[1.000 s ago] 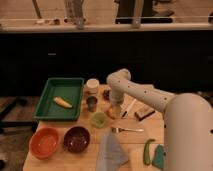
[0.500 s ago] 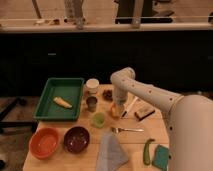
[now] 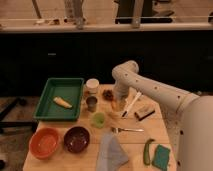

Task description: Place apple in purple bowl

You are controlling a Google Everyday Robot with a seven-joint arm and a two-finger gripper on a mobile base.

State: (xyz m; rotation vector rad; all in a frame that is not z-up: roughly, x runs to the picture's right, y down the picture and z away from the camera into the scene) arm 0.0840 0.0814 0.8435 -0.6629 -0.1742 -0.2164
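Planks of pale wood make up the table [image 3: 156, 129] under me, and behind it runs a dark counter front with a light ledge on top. At the left edge the legs of a black chair [image 3: 11, 112] stand on the floor.

On the left of the table sits a green plastic tray [image 3: 50, 89] holding a long yellow banana-like piece [image 3: 62, 102]. Beside the tray are a white cup [image 3: 92, 85], a dark metal cup [image 3: 91, 103] and a small green cup [image 3: 99, 119]. A dark reddish-brown lump [image 3: 107, 93] lies just left of my wrist.

My gripper [image 3: 117, 102] points down at mid-table, right at the small yellow-orange apple [image 3: 117, 106]; it is shut. A white utensil [image 3: 131, 104] and a dark brown block [image 3: 145, 112] lie just to the right.

The round dark purple bowl [image 3: 76, 138] sits at the front left, well apart from the apple, next to a bright orange bowl [image 3: 44, 142]. The green cup stands between apple and purple bowl. A grey-blue cloth [image 3: 111, 152], a silver fork [image 3: 127, 129], a green vegetable [image 3: 148, 151] and a teal sponge [image 3: 161, 156] lie along the front.
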